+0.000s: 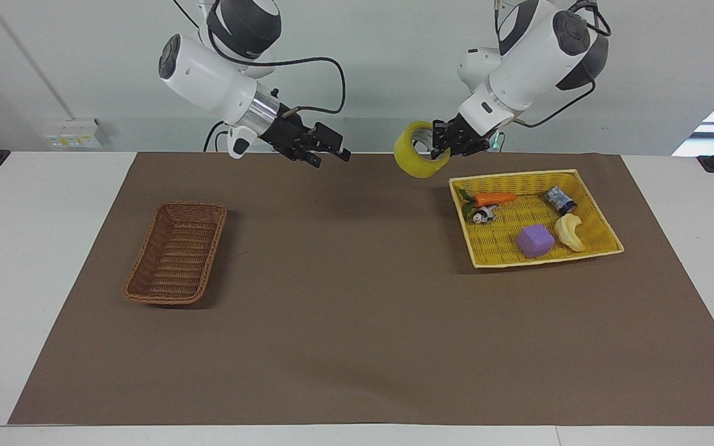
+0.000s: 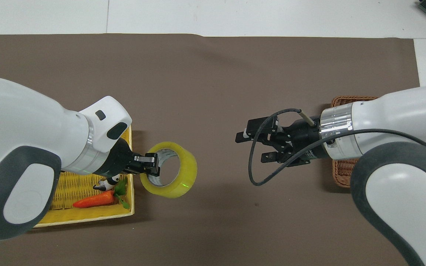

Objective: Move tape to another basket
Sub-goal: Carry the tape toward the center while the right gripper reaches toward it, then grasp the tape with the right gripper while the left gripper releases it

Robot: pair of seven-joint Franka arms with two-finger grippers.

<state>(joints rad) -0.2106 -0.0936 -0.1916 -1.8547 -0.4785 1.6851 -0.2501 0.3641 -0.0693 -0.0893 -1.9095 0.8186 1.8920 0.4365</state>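
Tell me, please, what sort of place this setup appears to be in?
Probably a robotics lab: two white arms mounted at a plain table covered by a brown mat, toy props in a yellow tray, and a wicker basket.

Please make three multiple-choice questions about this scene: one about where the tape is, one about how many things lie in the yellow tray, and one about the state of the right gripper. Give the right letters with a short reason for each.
1. Where is the tape?
A. in the brown basket
B. held in the air over the brown mat, beside the yellow tray
C. lying in the yellow tray

2. How many things lie in the yellow tray?
A. two
B. five
C. eight

3. What is the state of the right gripper?
A. open and holding nothing
B. shut on the tape
C. shut on the carrot

Answers:
1 B: the left gripper holds the roll by its wall above the mat, off the tray's edge.
2 B: carrot, panda, can, purple block, banana toy.
3 A: its fingers stand apart in the air, with nothing between them.
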